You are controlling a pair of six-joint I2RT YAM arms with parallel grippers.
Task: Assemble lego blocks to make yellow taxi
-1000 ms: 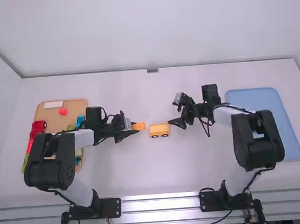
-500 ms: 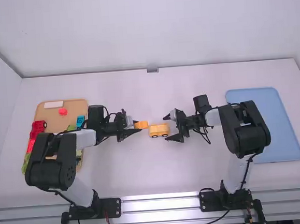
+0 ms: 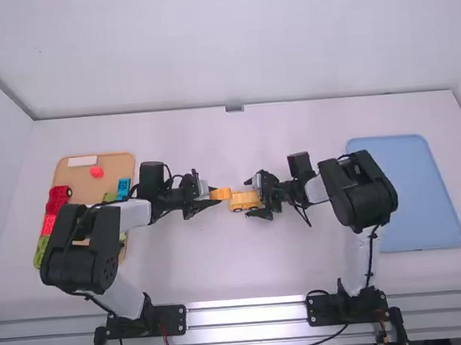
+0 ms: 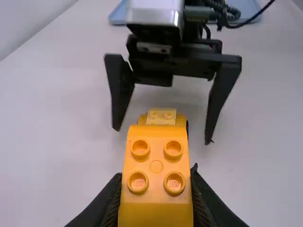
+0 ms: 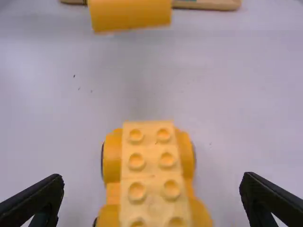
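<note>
Wheeled base is being straddled by the right gripper as the orange block is being held ready

The right gripper [image 5: 152, 179] is being brought leftward over the desk [image 3: 221, 261], and the wheeled yellow base [image 5: 151, 165] is now being flanked by its widely spread fingers, one on the near side, one on the far side. A gap is being left on both sides, so the base is not yet being gripped. It is standing on its wheels near the middle of the desk, in the same spot as a second ago, with its studs being left bare.

The orange block [image 4: 156, 210] is being held between the fingers of the left gripper [image 4: 155, 182], studs up, at the left end of the base. It has been shifted slightly rightward and is apparently being kept above the desk, not seated.

For the taxi, the base is probably being steadied so that the block can be pressed on top. The fingers are presumably being closed next, evenly, since the base could be rolled or twisted by an uneven squeeze and the studs thus misaligned.
</note>
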